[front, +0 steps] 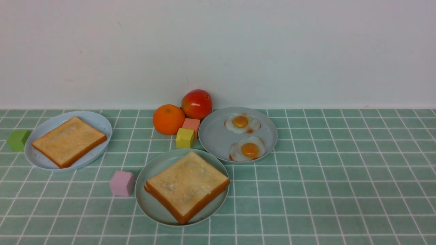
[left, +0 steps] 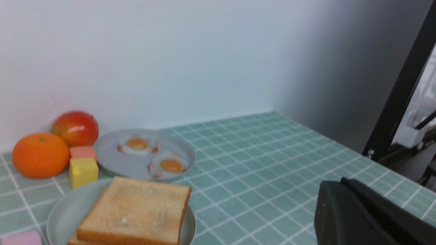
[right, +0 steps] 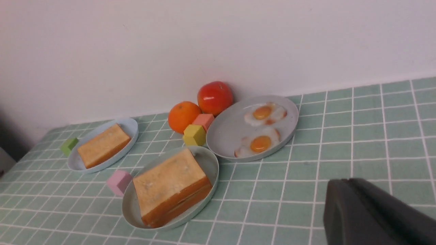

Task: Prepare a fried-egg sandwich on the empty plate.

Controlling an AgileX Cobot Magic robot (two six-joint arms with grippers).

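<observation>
The mint-green plate (front: 154, 167) sits front centre and holds two thick toast slices (front: 187, 185) stacked one on the other. No egg shows between them. It also shows in the left wrist view (left: 64, 211) and the right wrist view (right: 208, 160). Two fried eggs (front: 242, 123) (front: 248, 149) lie on the grey-blue plate (front: 214, 139) behind it. Neither gripper shows in the front view. My left gripper (left: 340, 183) and right gripper (right: 344, 181) each show black fingers pressed together, empty, above bare tiles to the right of the plates.
A pale blue-white plate (front: 93, 119) at the left holds one toast slice (front: 69, 141). An orange (front: 168, 119), a red fruit (front: 196, 103), a salmon cube (front: 191, 125) and a yellow cube (front: 185, 138) stand behind the mint plate. A pink cube (front: 122, 183) and a green cube (front: 17, 140) lie left.
</observation>
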